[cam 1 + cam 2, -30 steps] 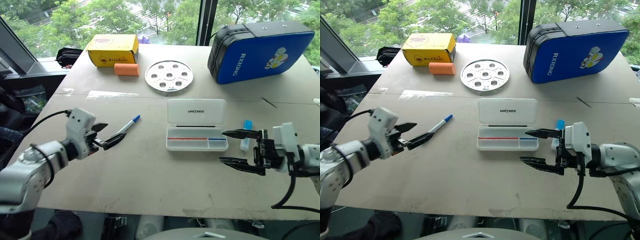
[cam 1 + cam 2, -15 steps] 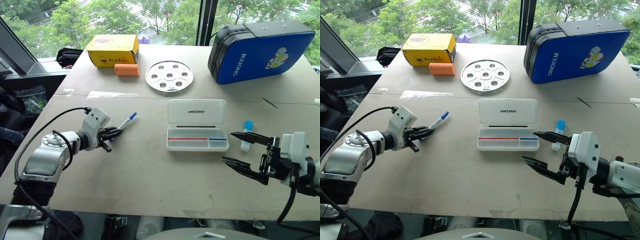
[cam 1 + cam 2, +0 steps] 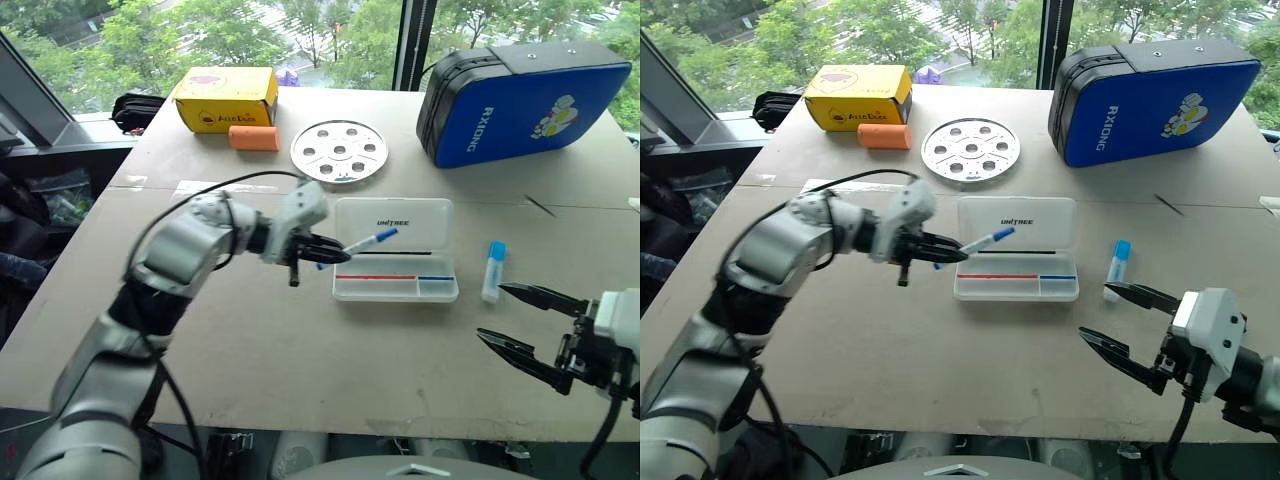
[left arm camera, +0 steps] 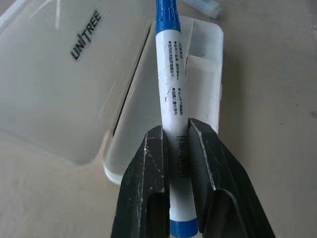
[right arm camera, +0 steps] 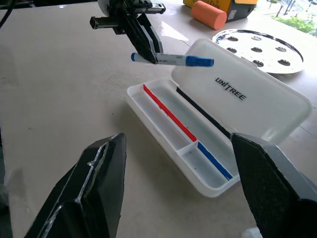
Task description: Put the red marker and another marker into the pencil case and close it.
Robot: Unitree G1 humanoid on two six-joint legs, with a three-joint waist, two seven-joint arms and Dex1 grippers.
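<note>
The pencil case lies open mid-table, its lettered lid folded back flat and its tray facing me. A thin red strip runs along the tray's inner wall; I cannot tell whether it is the red marker. My left gripper is shut on a white marker with a blue cap, held nearly level just above the tray's left end, cap toward the lid. My right gripper stands open and holds nothing, near the front edge and to the right of the case.
A small white tube with a blue cap lies just right of the case. At the back are a blue-and-black bag, a round metal plate, a yellow box and an orange cylinder.
My left gripper shut on the blue-capped marker at the table's left, lifted it and swung it right to the case. My right gripper drew back toward the front right, still open.
</note>
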